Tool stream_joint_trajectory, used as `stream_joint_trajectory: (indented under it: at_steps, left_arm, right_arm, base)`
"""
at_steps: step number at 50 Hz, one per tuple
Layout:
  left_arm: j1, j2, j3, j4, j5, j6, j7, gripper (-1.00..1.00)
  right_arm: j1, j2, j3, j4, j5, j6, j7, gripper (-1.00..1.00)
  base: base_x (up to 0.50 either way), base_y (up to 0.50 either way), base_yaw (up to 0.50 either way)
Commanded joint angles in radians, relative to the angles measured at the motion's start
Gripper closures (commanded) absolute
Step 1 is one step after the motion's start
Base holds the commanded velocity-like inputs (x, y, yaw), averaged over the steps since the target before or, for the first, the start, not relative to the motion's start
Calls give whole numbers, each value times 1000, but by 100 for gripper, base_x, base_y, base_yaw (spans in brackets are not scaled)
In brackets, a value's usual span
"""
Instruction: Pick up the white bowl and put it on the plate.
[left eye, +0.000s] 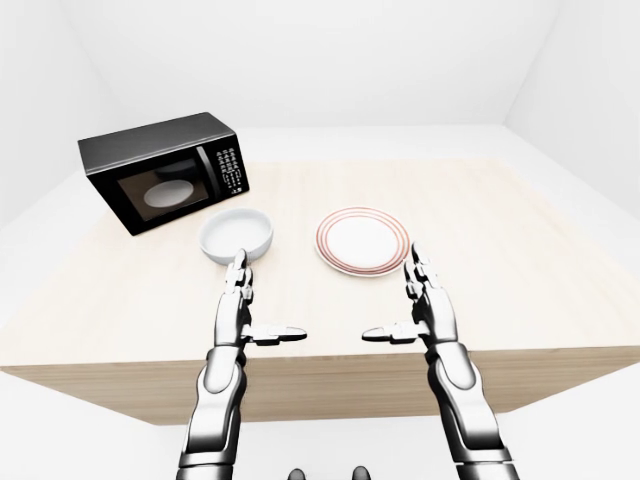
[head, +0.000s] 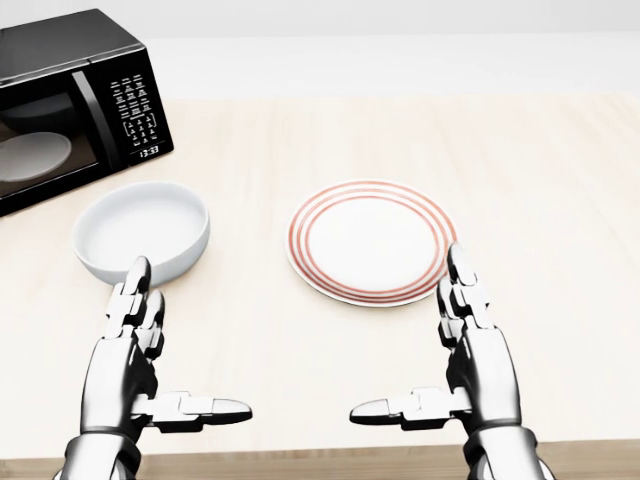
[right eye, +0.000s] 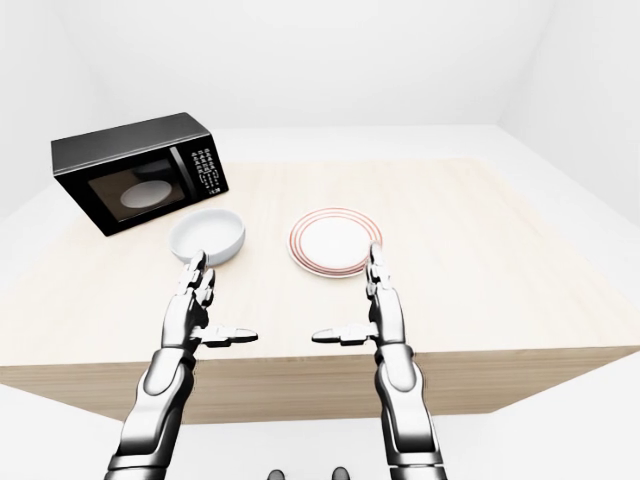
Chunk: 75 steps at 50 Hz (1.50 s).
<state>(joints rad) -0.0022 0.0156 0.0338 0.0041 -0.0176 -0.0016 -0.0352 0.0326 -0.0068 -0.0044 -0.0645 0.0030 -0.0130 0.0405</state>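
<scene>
Resting just above the open left hand (head: 140, 345), white bowl (head: 141, 232).

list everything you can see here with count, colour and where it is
microwave: 1, black, top left of the head view, on the table
white bowl: 1, white, empty, below the microwave, left of the plate
plate: 1, white with red rings, centre of the head view
table: 1, light wood, under everything
left hand: 1, silver, open, just below the bowl
right hand: 1, silver, open, at the plate's lower right edge
</scene>
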Motion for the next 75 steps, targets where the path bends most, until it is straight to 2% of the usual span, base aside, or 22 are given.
stream_joint_trajectory:
  at_steps: [1, 6, 15, 20, 25, 37, 45, 55, 59, 67, 75]
  left_arm:
    - [0, 3, 5, 0, -1, 0, -3, -100]
    - [0, 3, 5, 0, -1, 0, -3, -100]
    - [0, 3, 5, 0, -1, 0, -3, -100]
    - [0, 3, 5, 0, -1, 0, -3, -100]
    - [0, 3, 5, 0, -1, 0, -3, -100]
    - [0, 3, 5, 0, -1, 0, -3, -100]
    - [0, 3, 5, 0, -1, 0, -3, -100]
    - [0, 3, 5, 0, -1, 0, -3, -100]
    - [0, 3, 5, 0, -1, 0, -3, -100]
    - [0, 3, 5, 0, -1, 0, -3, -100]
    - [0, 3, 5, 0, -1, 0, -3, -100]
  right_arm:
    - [4, 5, 14, 13, -19, -19, -2, -100]
    - [8, 6, 21, 24, -23, -28, 2, -100]
    - [10, 7, 23, 11, -21, -16, 5, -100]
    - [10, 8, 23, 35, -20, -37, 6, -100]
    - [12, 9, 26, 19, -19, -24, 5, -100]
    - [5, 9, 22, 40, -15, -29, 1, -100]
    - [13, 12, 32, 18, -13, -6, 2, -100]
    - [8, 12, 32, 25, -13, 4, -1, -100]
    - [5, 11, 31, 36, -16, -2, -3, -100]
    - [10, 13, 37, 15, -14, 11, 1, -100]
    - [8, 12, 37, 19, -10, 8, 6, -100]
  base:
    - [0, 45, 0]
    - [0, 47, 0]
    - [0, 47, 0]
    - [0, 47, 0]
    - [0, 47, 0]
    - [0, 44, 0]
    - [0, 0, 0]
    - [0, 0, 0]
    - [4, 0, 0]
    - [27, 0, 0]
    - [30, 0, 0]
